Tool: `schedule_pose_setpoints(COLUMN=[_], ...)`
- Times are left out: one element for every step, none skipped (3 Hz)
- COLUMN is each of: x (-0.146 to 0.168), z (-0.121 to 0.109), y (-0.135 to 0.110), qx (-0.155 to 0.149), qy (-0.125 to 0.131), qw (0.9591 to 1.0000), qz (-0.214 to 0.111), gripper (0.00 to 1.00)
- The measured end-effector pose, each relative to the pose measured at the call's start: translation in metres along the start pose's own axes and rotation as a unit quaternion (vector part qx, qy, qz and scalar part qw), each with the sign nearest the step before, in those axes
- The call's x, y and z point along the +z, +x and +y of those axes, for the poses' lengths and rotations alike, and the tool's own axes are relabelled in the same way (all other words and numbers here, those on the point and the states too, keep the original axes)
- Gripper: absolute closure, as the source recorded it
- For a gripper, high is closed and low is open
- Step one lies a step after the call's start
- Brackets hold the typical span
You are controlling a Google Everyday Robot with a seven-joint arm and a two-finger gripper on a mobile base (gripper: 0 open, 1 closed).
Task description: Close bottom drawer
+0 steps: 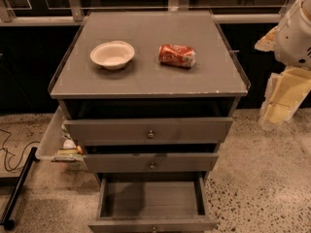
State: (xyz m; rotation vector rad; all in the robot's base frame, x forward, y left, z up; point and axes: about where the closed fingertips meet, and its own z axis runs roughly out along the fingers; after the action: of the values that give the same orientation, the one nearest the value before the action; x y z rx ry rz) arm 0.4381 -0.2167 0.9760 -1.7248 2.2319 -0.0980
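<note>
The bottom drawer of the grey cabinet is pulled far out toward me. Its plain grey box interior is open to view and holds nothing. Its flat front lies at the frame's bottom edge, and the small knob is cut off there. My gripper, cream and white, hangs at the far right of the view. It is beside the cabinet's top right corner, well above and to the right of the bottom drawer, and touches nothing.
A white bowl and a red soda can lying on its side rest on the cabinet top. The top drawer and middle drawer stick out slightly. A translucent bin and a black pole are at the left. Speckled floor is at the right.
</note>
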Motion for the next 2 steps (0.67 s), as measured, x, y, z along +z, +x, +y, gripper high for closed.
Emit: schedule_pose_setpoints(x=[0.005,0.035], z=[0.003,0.021], y=[0.003,0.018], qx=[-0.003,-0.019], qy=[0.000,-0.012], qw=[1.0000,0.9992], qz=[-0.008,-0.032], gripper=[0.00,0.00])
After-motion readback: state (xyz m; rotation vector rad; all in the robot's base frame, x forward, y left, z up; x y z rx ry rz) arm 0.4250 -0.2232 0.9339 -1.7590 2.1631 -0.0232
